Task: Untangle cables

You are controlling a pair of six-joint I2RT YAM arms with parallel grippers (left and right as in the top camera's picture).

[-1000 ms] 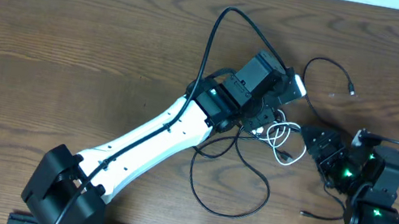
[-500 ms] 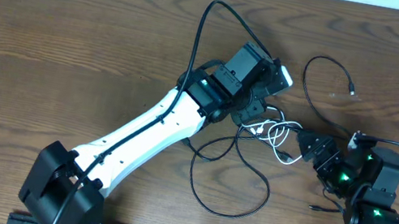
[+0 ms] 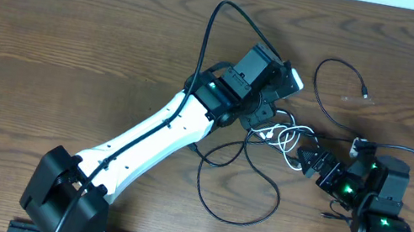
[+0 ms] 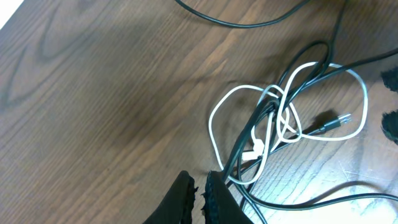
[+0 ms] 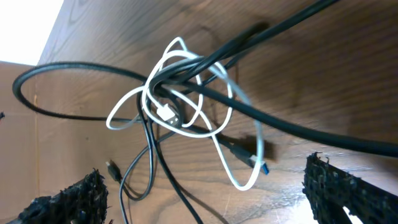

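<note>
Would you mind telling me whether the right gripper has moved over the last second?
Yes. The right gripper has slid toward the white cable, which lies where it did on the table.

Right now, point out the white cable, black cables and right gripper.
white cable (image 4: 211, 124): left wrist view, left loop.
black cables (image 5: 205, 62): right wrist view, bundled strands.
right gripper (image 5: 204, 171): right wrist view, between fingertips.

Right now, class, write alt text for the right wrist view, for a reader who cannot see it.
A white cable loops through a knot of black cables on a wood table. The right gripper is open, framing the two lower corners.
</note>
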